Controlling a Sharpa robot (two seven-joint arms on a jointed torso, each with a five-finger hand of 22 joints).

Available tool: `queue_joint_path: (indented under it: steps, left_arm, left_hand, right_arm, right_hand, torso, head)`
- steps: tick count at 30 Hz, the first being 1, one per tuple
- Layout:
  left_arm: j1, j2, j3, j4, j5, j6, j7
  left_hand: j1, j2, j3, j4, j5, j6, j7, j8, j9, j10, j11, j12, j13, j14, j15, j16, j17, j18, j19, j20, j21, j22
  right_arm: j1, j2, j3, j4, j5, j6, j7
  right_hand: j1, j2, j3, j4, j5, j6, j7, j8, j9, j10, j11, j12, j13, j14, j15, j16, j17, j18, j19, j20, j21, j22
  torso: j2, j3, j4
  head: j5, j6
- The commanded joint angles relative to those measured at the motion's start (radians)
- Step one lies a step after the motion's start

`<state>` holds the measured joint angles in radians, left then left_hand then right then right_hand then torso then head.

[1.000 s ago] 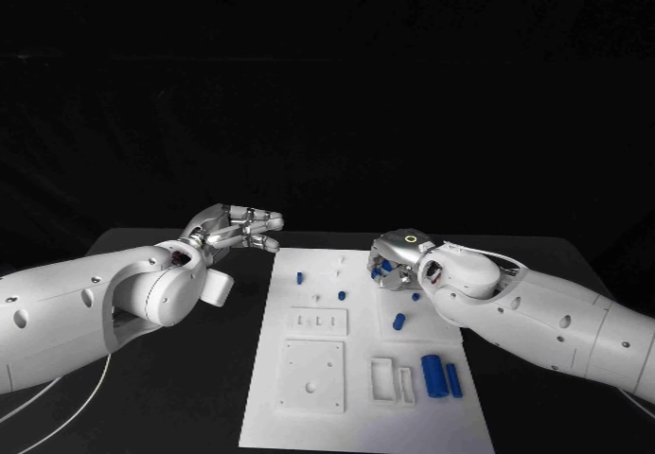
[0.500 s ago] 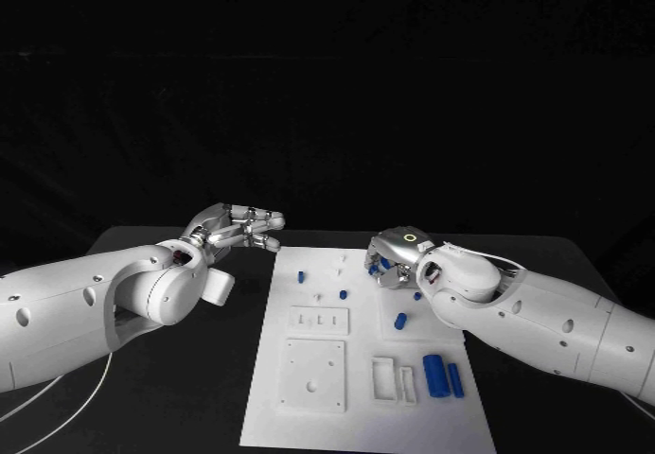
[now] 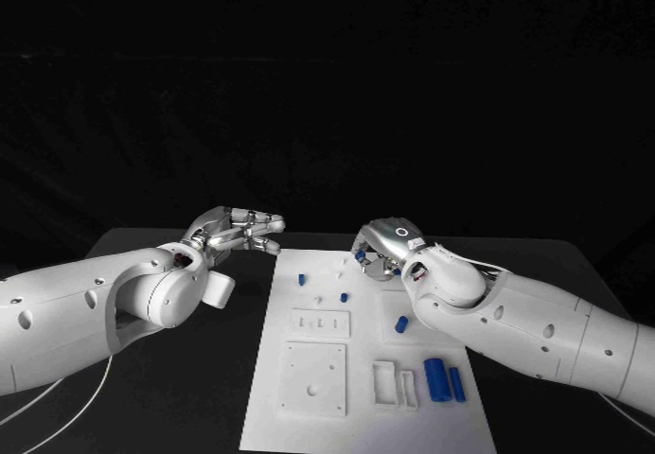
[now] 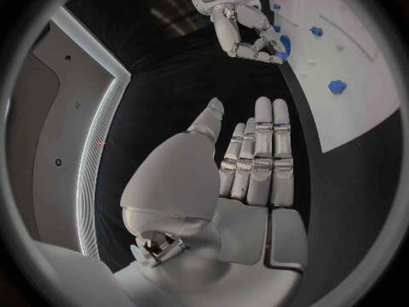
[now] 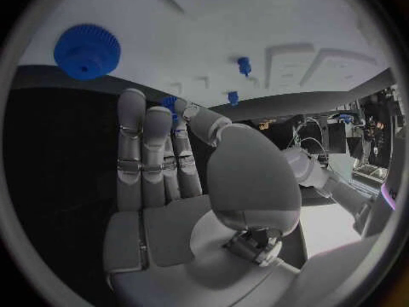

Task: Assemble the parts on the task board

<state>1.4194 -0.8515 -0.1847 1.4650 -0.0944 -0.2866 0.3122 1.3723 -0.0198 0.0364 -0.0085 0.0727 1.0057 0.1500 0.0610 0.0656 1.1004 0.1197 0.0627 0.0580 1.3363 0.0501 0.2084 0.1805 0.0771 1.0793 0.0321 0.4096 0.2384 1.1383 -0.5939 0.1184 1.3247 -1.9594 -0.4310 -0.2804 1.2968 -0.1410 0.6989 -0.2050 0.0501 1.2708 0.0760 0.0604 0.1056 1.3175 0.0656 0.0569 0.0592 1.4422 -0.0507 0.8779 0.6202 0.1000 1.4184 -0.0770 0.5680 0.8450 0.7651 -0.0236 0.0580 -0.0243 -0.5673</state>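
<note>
Head view shows the right hand (image 3: pixel 383 248) up over the far end of the task board (image 3: pixel 366 416), and it looks to be pinching a small blue part (image 3: pixel 361 255) at its fingertips. The left wrist view backs that up: blue sits between the thumb and a finger of that hand (image 4: pixel 247 27). From behind, in its own wrist view, the fingers (image 5: pixel 145 157) lie side by side, pointing at the board, a blue gear (image 5: pixel 86 51) lying off to one side.

The left hand (image 3: pixel 235 231) hovers off the board's far left corner, holding nothing, fingers straight and pressed together.

Other blue pieces lie further down the board, two long ones (image 3: pixel 442 378) at the near right.

The risk, I'd say, is that light fingertip hold: any tilt on the way down and the part could slip, drop among the others, or jam at its socket.
</note>
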Motion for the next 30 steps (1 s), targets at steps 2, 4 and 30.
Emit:
queue_joint_path:
  steps: [2, 4, 30]
  left_arm:
    - [0.002, 0.003, 0.001, 0.000, -0.003, 0.014, 0.005]
    - [0.002, 0.004, 0.001, -0.001, -0.003, 0.016, 0.005]
    - [0.002, 0.007, 0.000, -0.005, -0.006, 0.021, 0.005]
  left_hand:
    - [-0.006, 0.003, -0.005, -0.001, -0.003, -0.009, 0.001, 0.002, 0.000, -0.005, 0.001, -0.003, 0.001, -0.001, 0.000, 0.006, 0.001, -0.003, 0.000, 0.002, 0.004, -0.001]
    - [-0.006, 0.003, -0.005, -0.001, -0.003, -0.009, 0.001, 0.002, 0.000, -0.005, 0.001, -0.003, 0.001, -0.001, 0.000, 0.006, 0.001, -0.003, 0.000, 0.002, 0.004, -0.001]
    - [0.001, -0.003, -0.005, -0.005, -0.005, -0.011, 0.002, 0.002, 0.000, -0.007, 0.002, -0.003, 0.001, -0.006, 0.002, 0.002, -0.001, -0.003, -0.003, 0.003, 0.001, -0.006]
  right_arm:
    - [0.000, 0.018, 0.000, -0.008, -0.069, -0.065, -0.064]
    - [0.000, 0.030, 0.000, -0.016, -0.078, -0.072, -0.070]
    - [-0.009, 0.085, -0.003, -0.054, -0.076, -0.029, -0.060]
  right_hand:
    - [0.001, -0.006, 0.006, 0.004, -0.002, 0.007, -0.001, 0.004, -0.002, 0.048, -0.041, 0.002, 0.003, 0.001, -0.004, -0.003, 0.002, 0.014, 0.001, -0.004, -0.005, 0.003]
    - [0.003, -0.010, 0.008, 0.008, -0.002, 0.007, -0.001, 0.004, -0.004, 0.048, -0.042, 0.003, 0.002, 0.002, -0.004, -0.002, 0.003, 0.013, 0.002, -0.004, -0.011, 0.015]
    - [0.000, -0.010, 0.002, 0.007, -0.002, 0.010, -0.002, 0.004, -0.007, 0.049, -0.042, 0.002, 0.002, 0.002, -0.004, -0.001, 0.004, 0.012, 0.009, -0.004, -0.034, 0.046]
  torso:
    - [0.001, 0.0012, 0.0009]
    - [0.003, 0.0014, 0.0005]
    - [0.009, -0.0020, 0.0062]
  head:
    - [0.002, 0.001]
    - [0.003, 0.003]
    - [0.007, -0.003]
